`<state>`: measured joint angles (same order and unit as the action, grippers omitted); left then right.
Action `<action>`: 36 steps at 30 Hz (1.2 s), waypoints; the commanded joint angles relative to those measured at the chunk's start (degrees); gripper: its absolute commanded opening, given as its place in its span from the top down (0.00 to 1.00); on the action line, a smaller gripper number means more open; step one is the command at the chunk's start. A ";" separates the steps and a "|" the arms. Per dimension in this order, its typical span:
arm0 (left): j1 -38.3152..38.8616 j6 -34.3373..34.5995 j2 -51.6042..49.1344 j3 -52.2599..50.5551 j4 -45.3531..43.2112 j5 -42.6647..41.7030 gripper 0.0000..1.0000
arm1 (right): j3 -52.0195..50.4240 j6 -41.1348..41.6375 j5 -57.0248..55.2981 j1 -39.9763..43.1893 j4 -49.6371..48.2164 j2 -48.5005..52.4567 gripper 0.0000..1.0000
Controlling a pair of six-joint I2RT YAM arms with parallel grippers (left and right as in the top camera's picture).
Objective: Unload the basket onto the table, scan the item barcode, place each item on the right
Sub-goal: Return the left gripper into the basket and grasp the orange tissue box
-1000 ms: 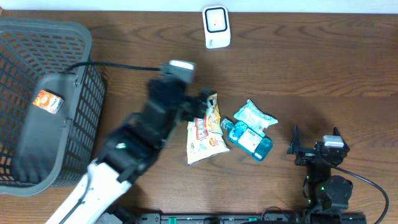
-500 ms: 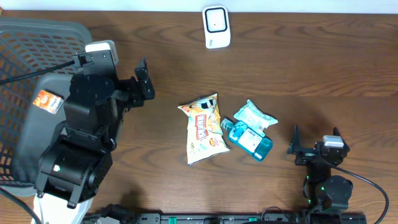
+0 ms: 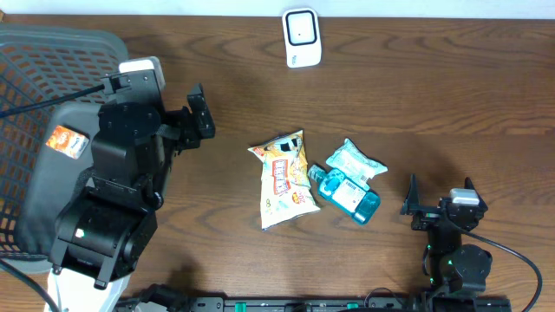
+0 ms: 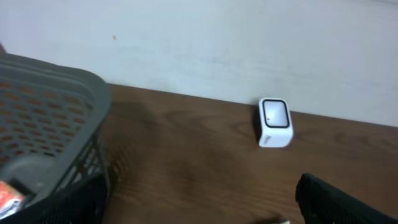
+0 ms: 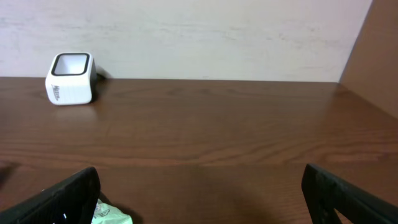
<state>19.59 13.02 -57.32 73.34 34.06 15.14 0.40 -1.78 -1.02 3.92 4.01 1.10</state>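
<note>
Snack bag point(image 3: 284, 178) lies mid-tabletop point(image 3: 434, 87) beside a teal pouch point(image 3: 347, 194); white scanner point(image 3: 302, 37) at far edge. Left hand point(image 3: 199, 114), wide and empty, beside basket point(image 3: 52, 52); right hand point(image 3: 440, 194) wide, empty.

No wording can be read outright. The snack bag point(image 3: 284, 178), right of the left claw point(image 3: 201, 113), carries red and yellow print too small to read. The teal pack point(image 3: 363, 206), left of the right claw point(image 3: 440, 198), bears a white label point(image 3: 349, 189) with dark marks, possibly a barcode.
</note>
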 commanded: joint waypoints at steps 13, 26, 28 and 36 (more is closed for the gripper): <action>-4.72 -0.94 -0.35 7.26 4.11 5.09 0.03 | -0.09 -0.46 0.09 0.26 0.13 -0.02 0.01; -12.28 1.01 -0.96 9.90 4.31 5.09 0.03 | -0.09 -0.46 0.09 0.26 0.13 -0.02 0.01; -14.03 0.98 -1.29 11.39 4.28 5.14 0.03 | -0.09 -0.44 0.09 0.26 0.13 -0.02 0.01; -24.30 3.93 -3.02 15.58 4.35 5.49 0.02 | -0.09 -0.44 0.09 0.26 0.13 -0.02 0.01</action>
<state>-1.23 14.28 -59.57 87.42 38.46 19.70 0.40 -1.78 -1.04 3.92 4.01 1.10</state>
